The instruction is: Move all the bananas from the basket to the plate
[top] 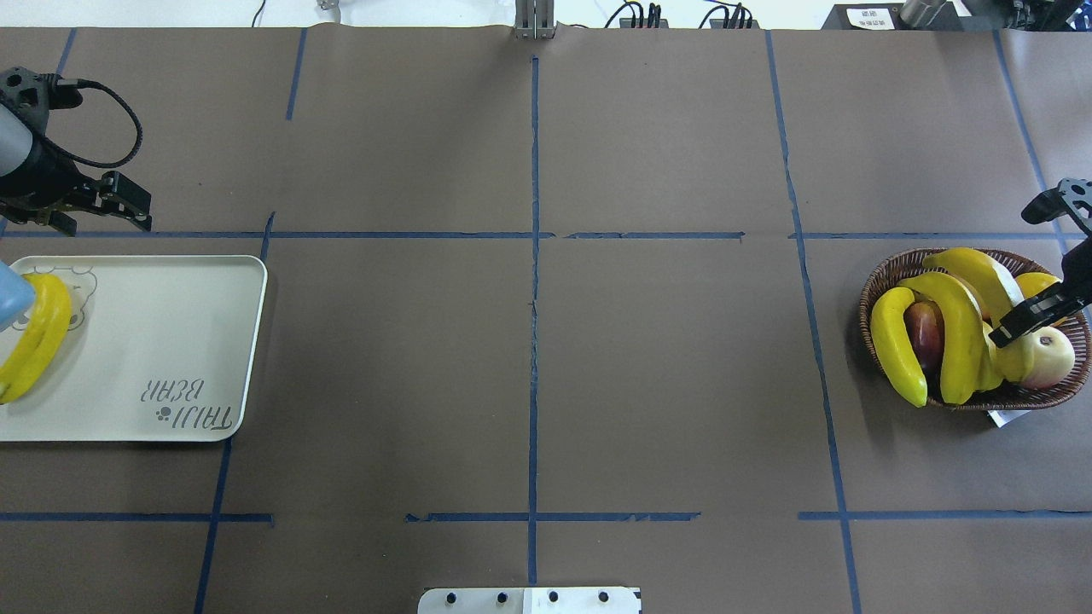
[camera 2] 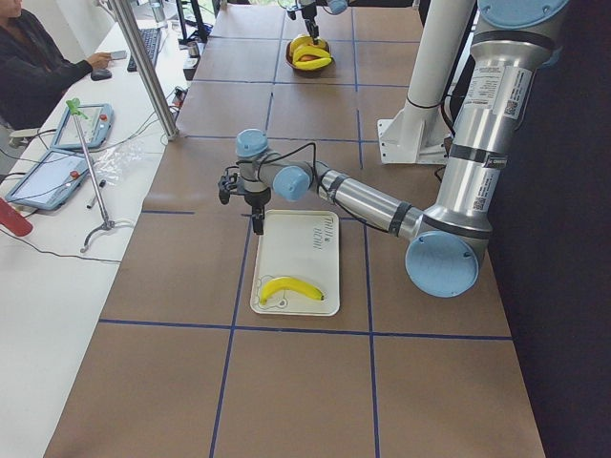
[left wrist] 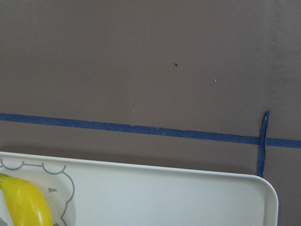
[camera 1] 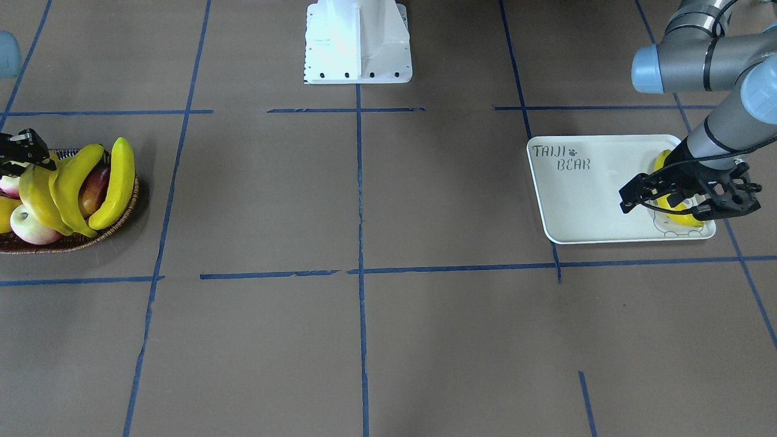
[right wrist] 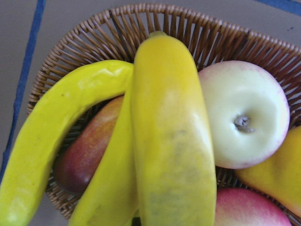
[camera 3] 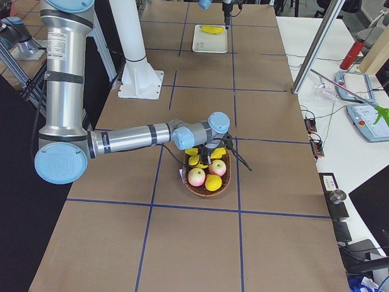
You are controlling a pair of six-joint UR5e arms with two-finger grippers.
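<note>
On plate (top: 171, 341) at 9 o'clock, overhead — one banana (top: 38, 328) lay delivered; left gripper (top: 101, 217) spread, empty, at its 12. Three bananas (top: 955, 333) waited in basket (top: 868, 288) at 3 o'clock; right gripper (top: 1013, 329) closed on one.

Silver-grey arm tubes (camera 2: 363, 200), pale blue joint caps (camera 2: 441, 264), black cabled claws (top: 102, 220), white pedestal (camera 1: 358, 42), perhaps printed labels (camera 2: 503, 93)

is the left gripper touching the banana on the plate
Apart. The overhead view shows the left gripper beyond the plate's far rim, a clear gap from the banana lying on it.
</note>
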